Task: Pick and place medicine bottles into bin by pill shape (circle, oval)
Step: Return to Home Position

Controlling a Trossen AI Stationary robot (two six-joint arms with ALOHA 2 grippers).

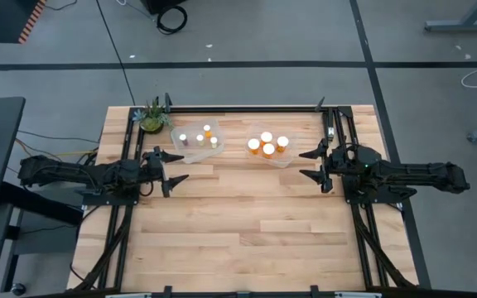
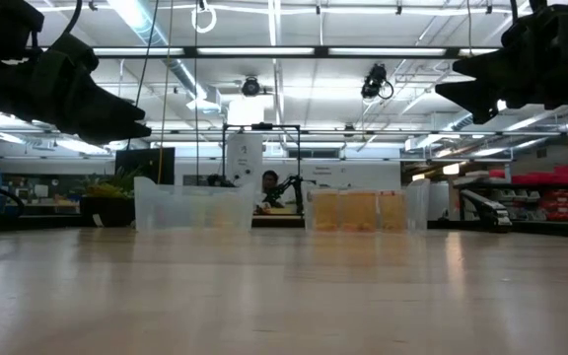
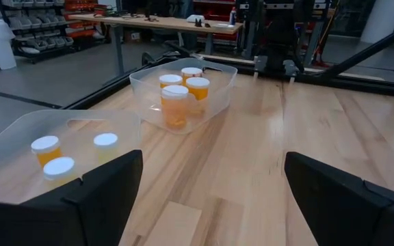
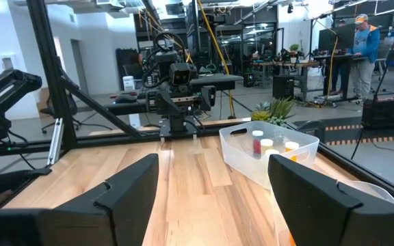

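Observation:
The medicine bottles all stand upright in two clear bins at the table's far middle. The left bin (image 1: 195,141) holds several slimmer, paler bottles (image 3: 45,147). The right bin (image 1: 270,149) holds several wider orange bottles with white caps (image 3: 176,102). My left gripper (image 1: 171,168) is open and empty, hanging above the table just near of the left bin. My right gripper (image 1: 311,163) is open and empty, above the table to the right of the right bin. Both also show raised in the low view, the left gripper (image 2: 116,118) and the right gripper (image 2: 466,94).
A small green potted plant (image 1: 151,116) stands at the far left corner, beside the left bin. Black frame rails (image 1: 247,108) run along the table's far and side edges. Bare wooden tabletop (image 1: 247,223) lies between the arms and toward the near edge.

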